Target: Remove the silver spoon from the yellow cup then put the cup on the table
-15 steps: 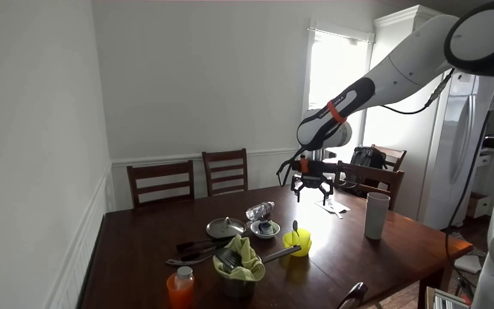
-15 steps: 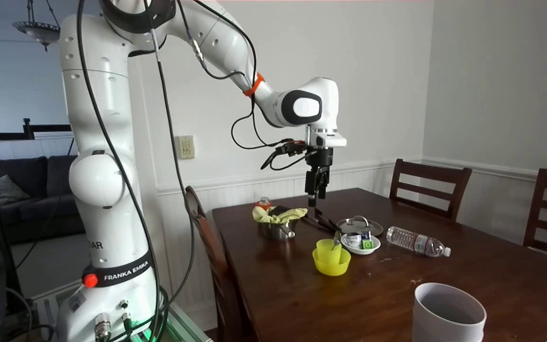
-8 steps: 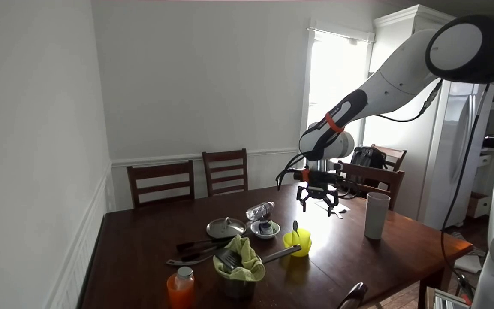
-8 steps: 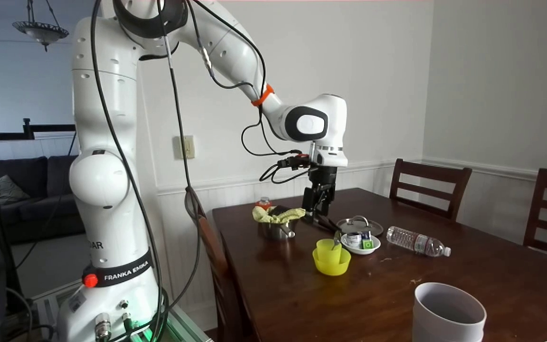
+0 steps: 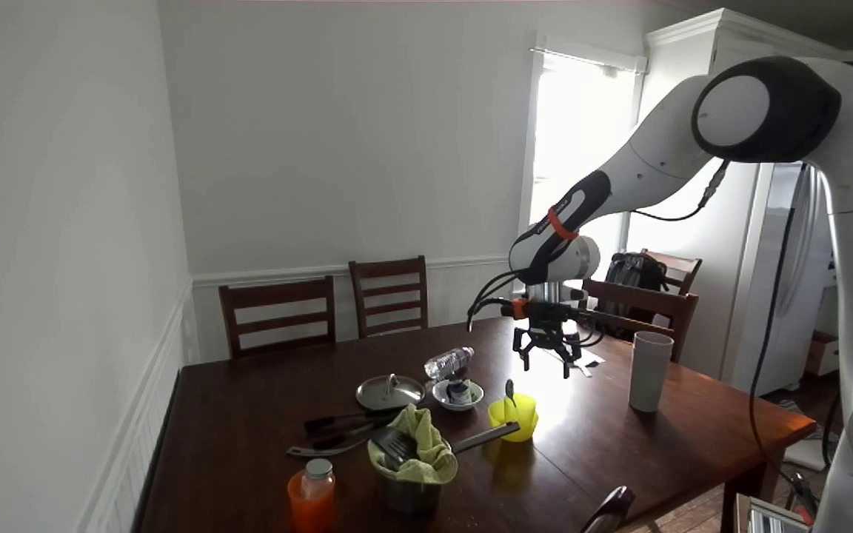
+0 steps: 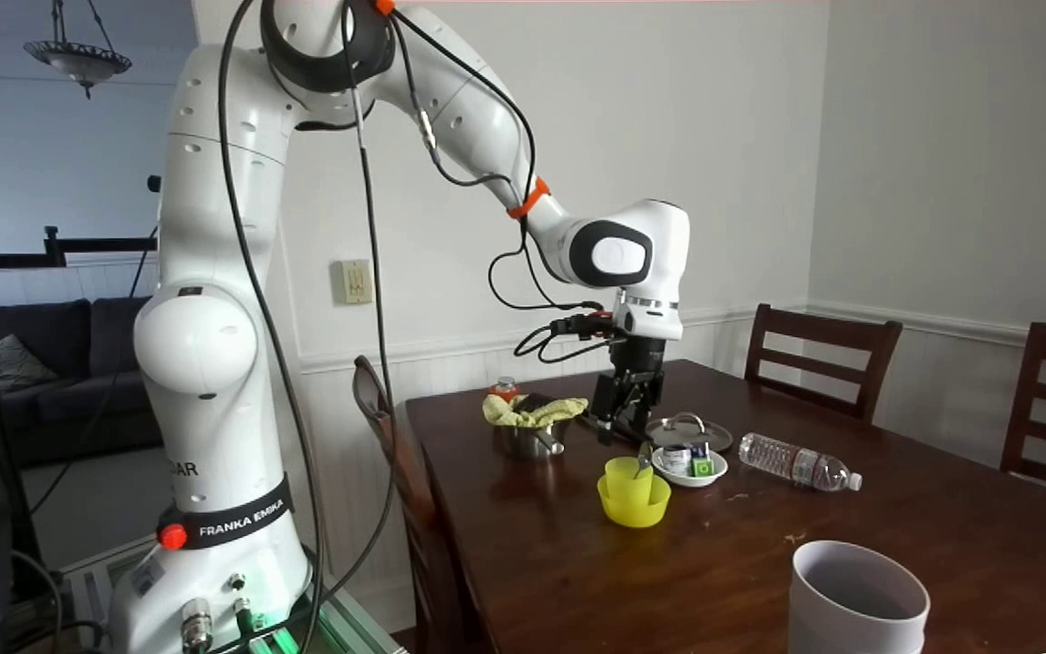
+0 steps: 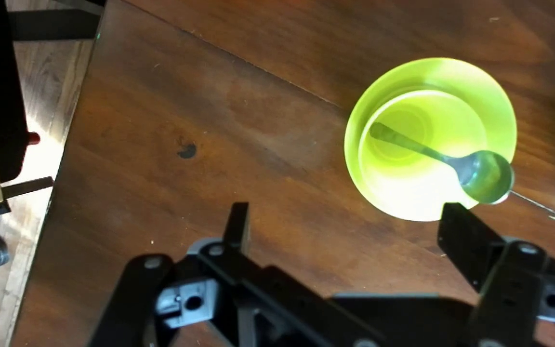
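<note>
The small yellow cup (image 6: pixel 627 484) stands inside a wider yellow bowl (image 6: pixel 635 516) on the dark brown table (image 6: pixel 714 581). The silver spoon (image 7: pixel 475 168) leans in the cup, its bowl end up over the rim and its handle down inside. The spoon also shows in both exterior views (image 5: pixel 510 391) (image 6: pixel 645 457). My gripper (image 5: pixel 546 368) is open and empty, above the table and higher than the cup. In the wrist view, the cup (image 7: pixel 393 154) lies ahead of the fingertips (image 7: pixel 345 207), toward the right finger, which overlaps the yellow rim in the picture.
A pot (image 5: pixel 412 497) with a green cloth stands near the cup, its handle (image 5: pixel 484 438) pointing toward it. A white bowl of packets (image 6: pixel 703 480), a bottle (image 6: pixel 800 461), a lid (image 5: pixel 389 394), utensils, an orange container (image 5: pixel 312 509) and a grey tumbler (image 5: pixel 650 374) stand around.
My gripper has come down toward the table and, in an exterior view, shifted slightly right toward the yellow cup. It stays open. The cup, bowl and spoon have not moved.
</note>
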Controlling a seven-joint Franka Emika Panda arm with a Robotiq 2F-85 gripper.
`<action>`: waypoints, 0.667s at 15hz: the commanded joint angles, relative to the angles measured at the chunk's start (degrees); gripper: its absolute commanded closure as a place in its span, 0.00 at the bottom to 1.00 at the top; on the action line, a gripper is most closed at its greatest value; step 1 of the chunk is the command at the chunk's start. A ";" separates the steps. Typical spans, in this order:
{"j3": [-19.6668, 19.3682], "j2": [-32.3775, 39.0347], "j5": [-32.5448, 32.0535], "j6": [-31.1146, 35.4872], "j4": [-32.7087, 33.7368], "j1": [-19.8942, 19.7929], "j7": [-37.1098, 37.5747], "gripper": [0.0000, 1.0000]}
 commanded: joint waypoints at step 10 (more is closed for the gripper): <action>0.32 15.01 7.41 -1.08 15.83 1.63 3.23 0.20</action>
